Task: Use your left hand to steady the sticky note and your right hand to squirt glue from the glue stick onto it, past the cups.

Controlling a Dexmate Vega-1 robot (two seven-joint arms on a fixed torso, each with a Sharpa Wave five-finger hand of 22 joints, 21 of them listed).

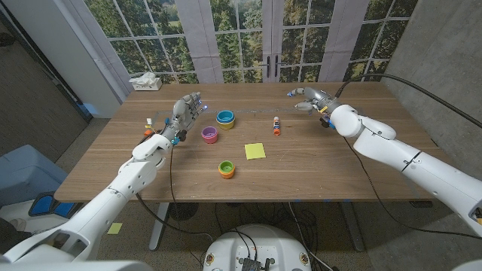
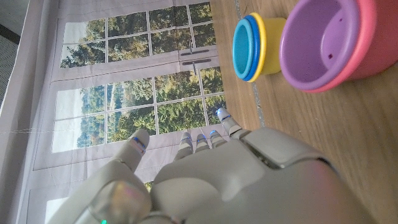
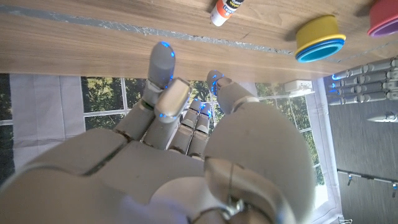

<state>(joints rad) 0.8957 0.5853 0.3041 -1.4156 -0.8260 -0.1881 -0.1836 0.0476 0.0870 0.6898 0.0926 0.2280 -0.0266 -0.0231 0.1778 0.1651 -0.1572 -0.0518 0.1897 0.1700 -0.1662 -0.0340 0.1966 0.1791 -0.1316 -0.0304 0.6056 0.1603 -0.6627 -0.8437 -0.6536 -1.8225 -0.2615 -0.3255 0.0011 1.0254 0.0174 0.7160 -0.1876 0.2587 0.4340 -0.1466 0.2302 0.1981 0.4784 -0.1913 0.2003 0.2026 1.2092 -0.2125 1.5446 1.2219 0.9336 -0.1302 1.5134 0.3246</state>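
A yellow sticky note (image 1: 254,151) lies flat near the middle of the wooden table (image 1: 339,162). Just beyond it lies a small glue stick (image 1: 276,126) (image 3: 225,9) with an orange end. My left hand (image 1: 187,109) (image 2: 205,180) hovers at the back left, beside the cups, fingers apart and holding nothing. My right hand (image 1: 309,98) (image 3: 186,143) hangs over the back right of the table, beyond and to the right of the glue stick, fingers loosely spread and holding nothing.
A blue-and-yellow cup stack (image 1: 225,118) (image 2: 255,38) (image 3: 320,38) and a purple-in-pink cup (image 1: 210,135) (image 2: 336,43) stand left of the note. A green-in-orange cup (image 1: 226,169) stands in front of it. A tissue box (image 1: 147,81) sits at the back left corner.
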